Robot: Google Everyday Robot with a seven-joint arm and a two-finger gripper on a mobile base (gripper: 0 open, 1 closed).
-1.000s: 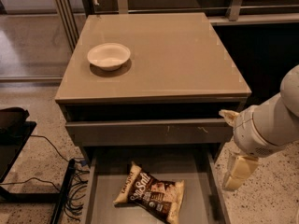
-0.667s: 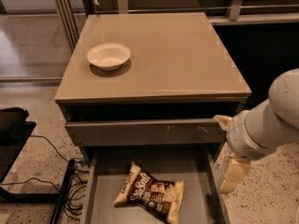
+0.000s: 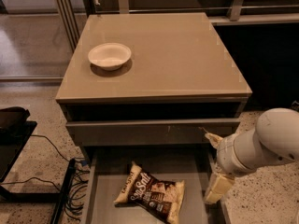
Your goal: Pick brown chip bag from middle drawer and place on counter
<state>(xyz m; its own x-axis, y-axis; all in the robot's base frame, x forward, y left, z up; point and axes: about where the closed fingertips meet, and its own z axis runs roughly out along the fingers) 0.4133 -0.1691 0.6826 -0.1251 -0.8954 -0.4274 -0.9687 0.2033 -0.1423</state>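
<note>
pickup not started yet: brown chip bag (image 3: 152, 195) lies in middle drawer (image 3: 112, 168), gripper (image 3: 209, 168) splayed empty at its right edge, counter (image 3: 177, 59) trip left.

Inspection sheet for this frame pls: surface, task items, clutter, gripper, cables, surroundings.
Surface: counter, glossy taupe top, carrying one white bowl.
Job's things: brown chip bag lies flat in the open middle drawer, left of its centre, not yet picked.
Clutter: the white bowl sits upright on the counter's left side and looks empty.
Gripper: gripper hangs at the drawer's right edge, right of the bag and apart from it.
Cables: black cables on the floor left of the cabinet.
Surroundings: speckled floor; dark object at far left; shut drawer front above the open drawer.
</note>
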